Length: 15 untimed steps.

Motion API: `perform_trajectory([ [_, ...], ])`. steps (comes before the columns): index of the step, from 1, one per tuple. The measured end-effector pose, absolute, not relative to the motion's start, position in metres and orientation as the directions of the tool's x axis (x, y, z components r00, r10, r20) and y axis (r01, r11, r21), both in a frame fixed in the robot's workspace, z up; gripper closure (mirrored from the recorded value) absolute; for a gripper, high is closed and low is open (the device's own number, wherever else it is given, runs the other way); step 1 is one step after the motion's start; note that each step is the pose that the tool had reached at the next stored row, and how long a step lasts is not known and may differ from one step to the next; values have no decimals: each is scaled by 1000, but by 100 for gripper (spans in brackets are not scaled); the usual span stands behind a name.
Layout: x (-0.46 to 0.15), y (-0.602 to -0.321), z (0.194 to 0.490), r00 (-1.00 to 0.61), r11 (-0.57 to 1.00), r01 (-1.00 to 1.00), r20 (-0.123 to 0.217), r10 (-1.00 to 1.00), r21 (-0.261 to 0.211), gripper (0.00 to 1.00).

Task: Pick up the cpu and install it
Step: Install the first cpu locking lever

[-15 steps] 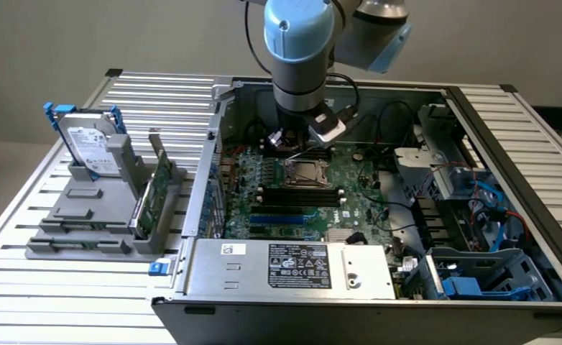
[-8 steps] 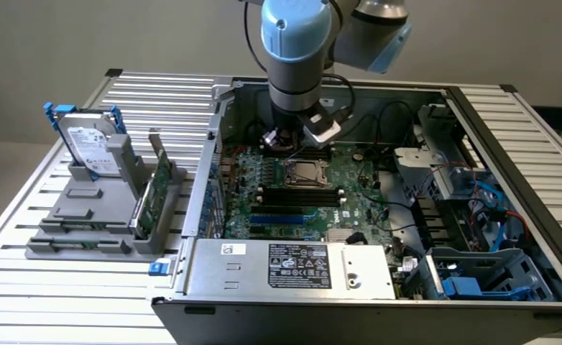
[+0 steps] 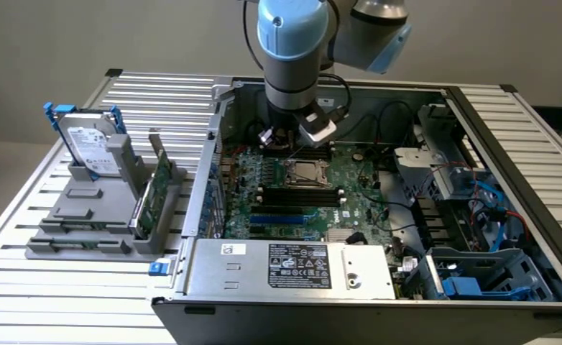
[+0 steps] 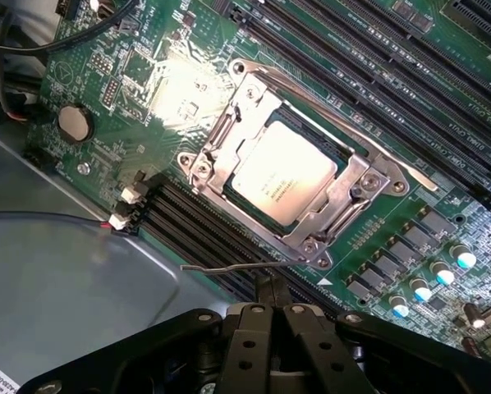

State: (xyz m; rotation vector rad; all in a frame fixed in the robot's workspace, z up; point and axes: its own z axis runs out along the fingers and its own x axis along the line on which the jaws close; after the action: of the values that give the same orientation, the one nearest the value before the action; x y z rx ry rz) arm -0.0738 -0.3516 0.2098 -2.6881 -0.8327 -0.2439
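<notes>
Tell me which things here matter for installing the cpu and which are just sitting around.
Part of the job:
- cpu, seated in its socket frame on the motherboard
- gripper, shut, empty, just above the socket

Lying about:
- hard drive, upright in the grey holder
- green circuit card in that holder

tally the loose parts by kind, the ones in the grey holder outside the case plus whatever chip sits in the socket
hard drive, upright in the grey holder: 1
green circuit card, on edge in the holder: 1
cpu, seated in the motherboard socket: 1
total: 3
</notes>
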Motion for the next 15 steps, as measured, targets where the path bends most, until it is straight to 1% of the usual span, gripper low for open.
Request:
perform_trajectory([
  [10,-74,-353,210,813,-779,579,249,527,-241,89],
  [15,-74,-353,208,804,-772,591,253,539,-233,89],
])
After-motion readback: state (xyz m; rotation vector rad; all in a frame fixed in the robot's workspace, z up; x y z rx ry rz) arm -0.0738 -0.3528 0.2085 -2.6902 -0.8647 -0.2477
